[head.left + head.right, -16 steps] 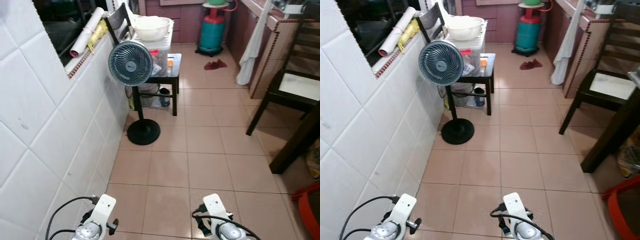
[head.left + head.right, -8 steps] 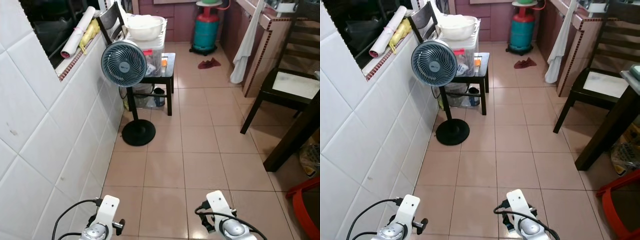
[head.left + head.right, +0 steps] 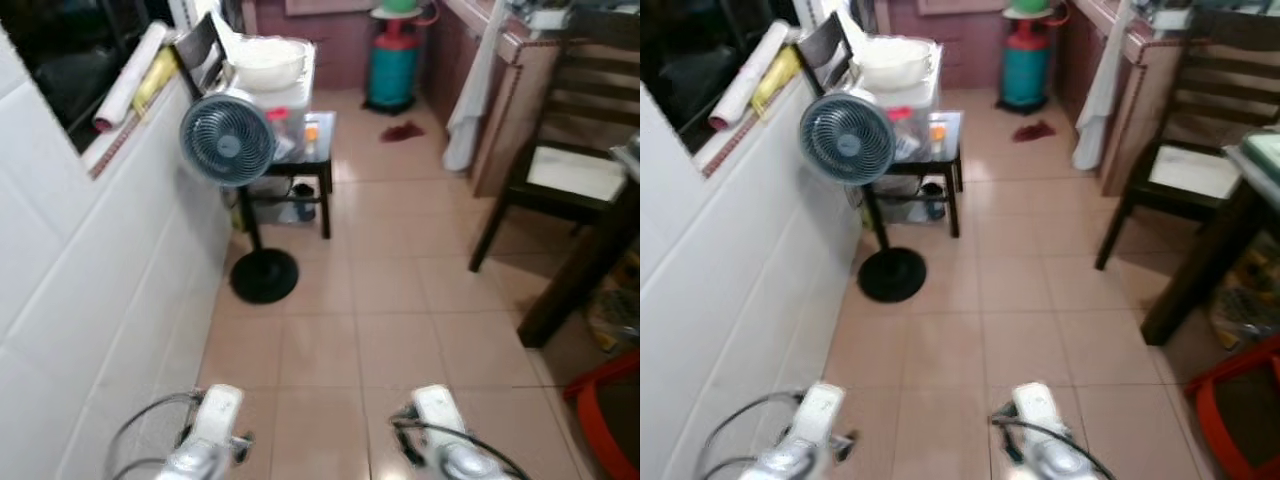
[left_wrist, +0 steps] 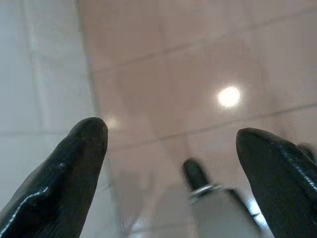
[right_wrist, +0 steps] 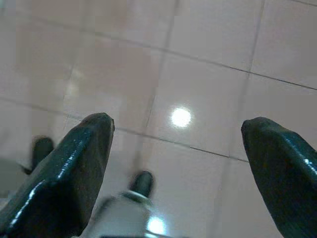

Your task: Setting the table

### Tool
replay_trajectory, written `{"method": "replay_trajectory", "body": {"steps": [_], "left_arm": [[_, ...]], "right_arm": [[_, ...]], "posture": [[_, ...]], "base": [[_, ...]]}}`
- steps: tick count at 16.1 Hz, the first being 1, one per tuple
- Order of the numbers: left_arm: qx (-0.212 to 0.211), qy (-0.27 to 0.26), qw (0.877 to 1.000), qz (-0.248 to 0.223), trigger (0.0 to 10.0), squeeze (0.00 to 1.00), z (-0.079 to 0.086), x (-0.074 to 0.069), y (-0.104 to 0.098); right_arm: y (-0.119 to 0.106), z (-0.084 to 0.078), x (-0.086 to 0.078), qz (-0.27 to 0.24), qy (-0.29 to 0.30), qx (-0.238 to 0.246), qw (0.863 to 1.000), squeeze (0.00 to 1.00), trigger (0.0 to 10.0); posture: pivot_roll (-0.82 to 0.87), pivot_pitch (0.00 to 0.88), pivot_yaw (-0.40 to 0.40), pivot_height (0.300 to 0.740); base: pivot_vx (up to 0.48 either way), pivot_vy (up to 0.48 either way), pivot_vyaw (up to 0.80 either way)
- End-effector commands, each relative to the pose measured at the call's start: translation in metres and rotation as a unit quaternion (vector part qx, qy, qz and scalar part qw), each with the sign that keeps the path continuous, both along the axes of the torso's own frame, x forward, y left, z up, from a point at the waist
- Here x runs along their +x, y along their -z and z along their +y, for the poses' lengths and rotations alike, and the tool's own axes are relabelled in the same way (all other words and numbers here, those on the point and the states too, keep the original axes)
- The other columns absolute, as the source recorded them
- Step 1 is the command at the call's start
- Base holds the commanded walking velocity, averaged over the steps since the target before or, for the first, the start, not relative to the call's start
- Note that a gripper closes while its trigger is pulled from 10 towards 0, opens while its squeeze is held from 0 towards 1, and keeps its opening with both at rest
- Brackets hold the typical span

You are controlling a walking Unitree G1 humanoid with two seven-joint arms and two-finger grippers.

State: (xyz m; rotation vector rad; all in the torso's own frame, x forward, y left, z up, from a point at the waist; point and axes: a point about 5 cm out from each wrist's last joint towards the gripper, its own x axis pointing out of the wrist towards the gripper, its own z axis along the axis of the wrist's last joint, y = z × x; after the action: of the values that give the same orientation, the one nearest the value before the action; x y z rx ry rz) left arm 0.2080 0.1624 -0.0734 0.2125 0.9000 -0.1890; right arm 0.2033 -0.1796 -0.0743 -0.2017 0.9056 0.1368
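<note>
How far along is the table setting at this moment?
Nothing in view settles it. Both claws, left and right, are open and empty over the tiled floor. The dark table at the right edge is mostly cut off, so whether it is laid cannot be told.

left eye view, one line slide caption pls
Tiled room ahead: standing fan beside a loaded black chair, dark wooden chair at right, both arms low.

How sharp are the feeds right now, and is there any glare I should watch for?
Both eye views are motion-blurred: the fan and floor tiles look soft. Left wrist view: a bright glare spot on the floor between the open left tool's fingers. Right wrist view: a similar reflection between the open right tool's fingers, with soft grout lines.
</note>
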Motion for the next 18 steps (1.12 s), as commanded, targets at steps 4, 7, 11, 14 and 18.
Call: {"method": "replay_trajectory", "body": {"steps": [4,7,11,14,18], "left_arm": [[0.022,-0.001,1.0,0.013,10.0,0.0,0.0142,-0.0049,0.0019],[0.023,0.0,1.0,0.013,10.0,0.0,0.0141,-0.0039,0.0015],[0.026,0.002,1.0,0.013,10.0,0.0,0.0139,-0.0026,0.0008],[0.027,-0.001,1.0,0.007,10.0,0.0,0.0138,-0.0014,0.0001],[0.001,-0.087,0.996,0.009,10.0,0.0,0.0156,-0.0055,0.0025]], "right_arm": [[-0.0046,0.0125,0.01,-0.015,-0.016,0.008,1.0,0.0,10.0],[-0.0059,0.0144,0.0119,-0.021,-0.037,-0.001,0.999,0.0,10.0],[-0.0062,0.0143,0.0125,-0.021,-0.044,-0.005,0.999,0.0,10.0],[-0.0052,0.0127,0.0108,-0.016,-0.044,-0.008,0.999,0.0,10.0],[-0.0035,0.0123,0.0084,-0.009,-0.018,0.006,1.0,0.0,10.0]], "posture": [[-0.06,0.0,0.028,0.74],[-0.06,0.0,0.025,0.74],[-0.06,0.0,0.024,0.74],[-0.06,0.0,0.024,0.74],[-0.05,0.0,0.018,0.74]], "base": [[0.263,0.06,0.0],[0.263,0.252,0.0],[0.257,0.272,0.0],[0.17,0.184,0.0],[0.0,0.0,0.0]]}}
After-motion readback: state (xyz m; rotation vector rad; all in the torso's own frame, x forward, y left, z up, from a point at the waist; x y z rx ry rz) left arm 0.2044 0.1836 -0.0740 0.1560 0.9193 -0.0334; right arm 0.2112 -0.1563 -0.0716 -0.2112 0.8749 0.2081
